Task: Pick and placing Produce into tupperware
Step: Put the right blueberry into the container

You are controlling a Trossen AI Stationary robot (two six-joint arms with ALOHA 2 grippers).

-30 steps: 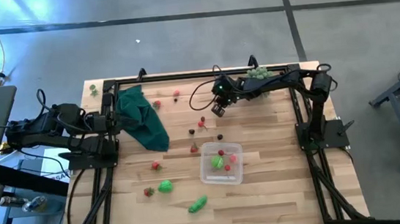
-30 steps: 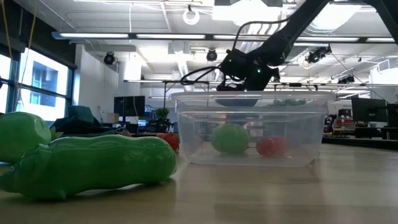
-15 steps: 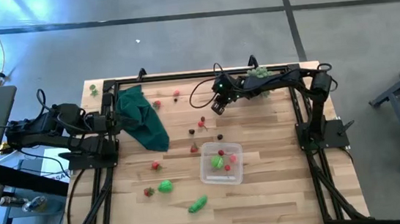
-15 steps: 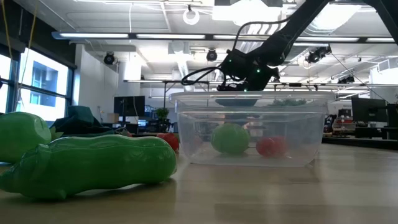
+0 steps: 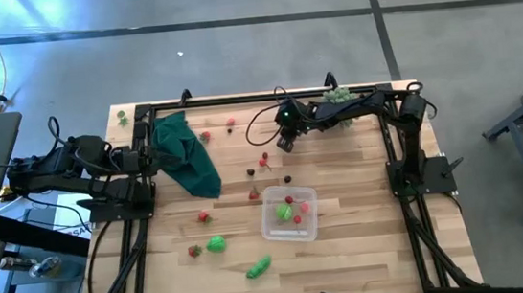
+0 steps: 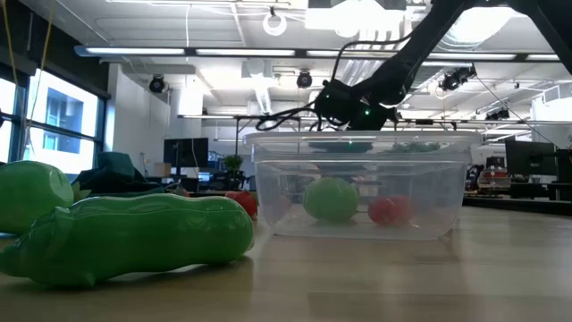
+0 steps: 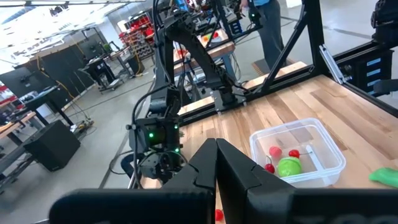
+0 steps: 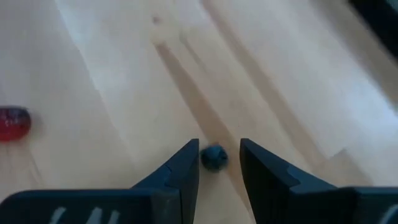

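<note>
From above, my right hand (image 5: 284,145) hovers far of the small clear plastic rectangular tupperware (image 5: 289,215) on the wooden desk (image 5: 349,253). Its wrist view shows parted fingers (image 8: 180,168) straddling a small dark round berry (image 8: 214,157); closing off-centre could flick it away. My left hand (image 7: 214,155) waits clenched, empty.

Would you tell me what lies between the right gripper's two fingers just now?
A small dark berry lies on the bare wood between the right gripper's open fingers, in the right wrist view.

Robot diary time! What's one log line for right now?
right gripper: open, lined up on dark berry on table | left gripper: shut, waiting at table's left edge | tupperware: some produce inside
</note>
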